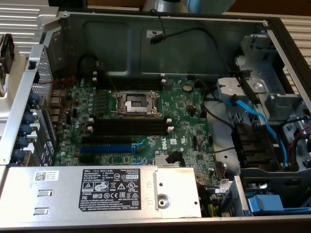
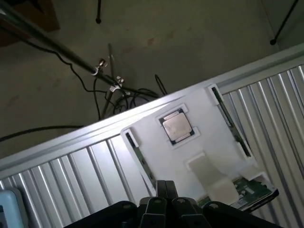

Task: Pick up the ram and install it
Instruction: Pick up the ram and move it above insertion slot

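Matt metal case [image 1: 194, 43], seemingly plastic white tray [image 2: 156, 152]

Printed text inside an open Dell computer case.
In the exterior view, a black label [image 1: 116, 191] on the silver power supply housing [image 1: 14, 189] is headed "DELL" in white, with rows of certification symbols and a number that seems to read 112112-11; its smaller print is too fine to read; the green motherboard [image 1: 194, 116] carries a white "DELL" logo [image 1: 177, 142]; a small white barcode sticker [image 1: 46, 175] and a white sticker on the rear case wall [image 1: 153, 34] cannot be read; in the wrist view, the processor chip [image 2: 176, 126] bears no marking that can be made out.
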Robot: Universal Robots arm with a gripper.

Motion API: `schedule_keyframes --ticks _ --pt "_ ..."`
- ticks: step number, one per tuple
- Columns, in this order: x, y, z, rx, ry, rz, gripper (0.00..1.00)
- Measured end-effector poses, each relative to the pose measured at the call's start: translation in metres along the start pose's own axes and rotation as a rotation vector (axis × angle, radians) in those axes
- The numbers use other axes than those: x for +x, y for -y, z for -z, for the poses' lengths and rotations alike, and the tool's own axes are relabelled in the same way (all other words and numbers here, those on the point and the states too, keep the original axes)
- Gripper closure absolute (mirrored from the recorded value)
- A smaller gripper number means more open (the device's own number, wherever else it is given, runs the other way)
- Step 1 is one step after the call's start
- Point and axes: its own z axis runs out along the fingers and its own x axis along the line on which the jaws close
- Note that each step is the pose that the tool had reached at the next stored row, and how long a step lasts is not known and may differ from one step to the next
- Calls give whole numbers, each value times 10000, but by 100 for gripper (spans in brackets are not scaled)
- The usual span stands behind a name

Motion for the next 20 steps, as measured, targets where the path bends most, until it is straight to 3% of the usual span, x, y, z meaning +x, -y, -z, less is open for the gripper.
schedule_keyframes --ticks 2,20 --pt "0 0 1 8 -4 545 90" --pt "0 0 2 52 -9 3830 90"
